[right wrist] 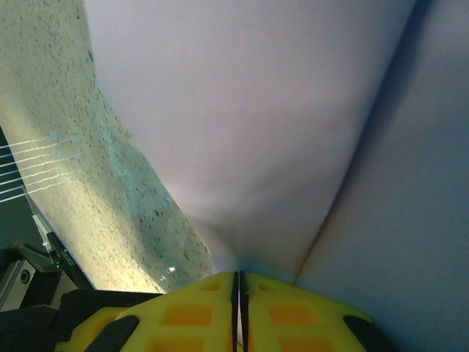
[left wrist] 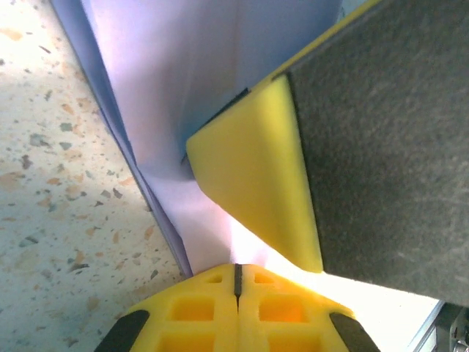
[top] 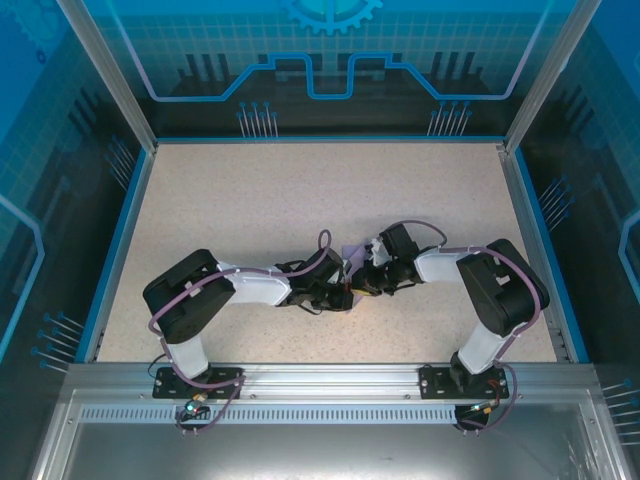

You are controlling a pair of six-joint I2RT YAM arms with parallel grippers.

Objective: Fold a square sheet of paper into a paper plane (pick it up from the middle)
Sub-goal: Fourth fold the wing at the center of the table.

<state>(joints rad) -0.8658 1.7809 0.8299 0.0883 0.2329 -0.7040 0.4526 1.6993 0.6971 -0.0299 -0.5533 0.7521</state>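
The left gripper (left wrist: pixel 237 270), jaws pinched tight on the thin lavender-purple square sheet of paper (right wrist: pixel 249 132), meets the right gripper (right wrist: pixel 237 279), its jaws starting to open, from 9 and 3 o'clock near the centre of the speckled beige table (top: pixel 250 200). The sheet looks feather-light, limp and tearable; gentle pinches along its creases should suit it.

Top external camera looks steeply down from behind both arm bases (top: pixel 197 380) across the whole tabletop (top: pixel 250 200). Each wrist camera sits close against the lavender paper (right wrist: pixel 242 110), their shared subject.
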